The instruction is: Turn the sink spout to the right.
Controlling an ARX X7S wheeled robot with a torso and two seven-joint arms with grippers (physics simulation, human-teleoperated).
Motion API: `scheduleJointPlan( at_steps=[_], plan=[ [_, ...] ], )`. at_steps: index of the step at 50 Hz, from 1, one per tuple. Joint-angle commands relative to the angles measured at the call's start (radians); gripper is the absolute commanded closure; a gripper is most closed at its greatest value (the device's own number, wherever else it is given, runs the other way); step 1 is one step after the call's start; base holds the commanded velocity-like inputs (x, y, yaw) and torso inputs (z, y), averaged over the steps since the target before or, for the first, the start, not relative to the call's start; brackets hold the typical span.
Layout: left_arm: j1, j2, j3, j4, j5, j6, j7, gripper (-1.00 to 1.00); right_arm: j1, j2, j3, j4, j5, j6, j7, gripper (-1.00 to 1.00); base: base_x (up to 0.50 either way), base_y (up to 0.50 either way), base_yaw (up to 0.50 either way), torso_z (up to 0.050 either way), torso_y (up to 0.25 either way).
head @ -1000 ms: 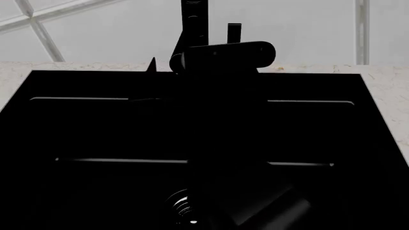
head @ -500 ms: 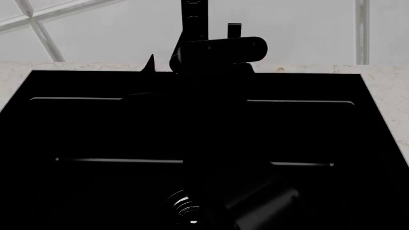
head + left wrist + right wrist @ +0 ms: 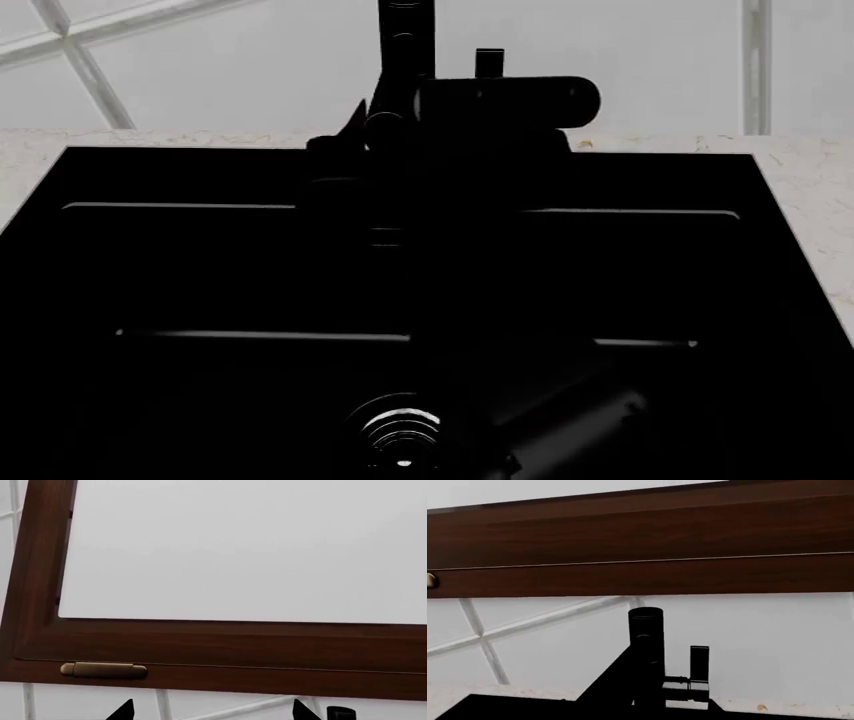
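Observation:
The sink spout's tall black column (image 3: 404,40) rises behind the sink (image 3: 160,270). In the right wrist view the column (image 3: 646,645) shows with the slim spout arm (image 3: 608,685) slanting down from it. In the head view the spout arm is lost against the black basin. The left gripper (image 3: 210,716) is open, its two pointed fingertips (image 3: 123,711) wide apart with only wall between them. One black fingertip (image 3: 355,112) shows just left of the column, beside a bulky black arm cylinder (image 3: 507,100). The right gripper's jaws merge with black shapes in its wrist view.
The short flat lever handle (image 3: 490,62) stands right of the column, and it also shows in the right wrist view (image 3: 699,660). The round ringed drain (image 3: 400,432) lies at the near middle of the basin. A speckled counter (image 3: 814,190) surrounds the sink. A brown window frame (image 3: 200,650) hangs above.
The black arm cylinder has swung level and shifted right. The pointed fingertip has moved right and up, closer to the column. More of the drain shows.

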Motion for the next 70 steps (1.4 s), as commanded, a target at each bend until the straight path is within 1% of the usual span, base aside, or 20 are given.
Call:
scheduleJointPlan(
  at_steps=[1, 20, 36, 61, 70],
  plan=[
    [0.006, -0.003, 0.003, 0.002, -0.001, 0.011, 0.003, -1.0, -0.009, 0.021, 0.012, -0.009, 0.002, -0.01, 0.01, -1.0, 0.0, 0.0, 0.0, 0.0, 0.0],
    [0.004, -0.013, 0.012, -0.001, -0.009, 0.015, -0.003, -1.0, -0.018, 0.069, 0.028, -0.057, 0.014, 0.015, 0.048, -1.0, 0.0, 0.0, 0.0, 0.0, 0.0],
    [0.007, -0.02, 0.02, -0.007, -0.01, 0.024, -0.011, -1.0, 0.008, 0.101, 0.032, -0.03, 0.0, 0.013, 0.046, -1.0, 0.0, 0.0, 0.0, 0.0, 0.0],
    [0.009, -0.033, 0.031, -0.013, -0.017, 0.027, -0.022, -1.0, 0.004, 0.131, 0.044, -0.007, -0.004, 0.005, 0.059, -1.0, 0.0, 0.0, 0.0, 0.0, 0.0],
    [0.009, -0.038, 0.032, -0.006, -0.02, 0.024, -0.029, -1.0, -0.005, 0.142, 0.052, 0.039, -0.018, -0.026, 0.057, -1.0, 0.0, 0.0, 0.0, 0.0, 0.0]
  ],
)
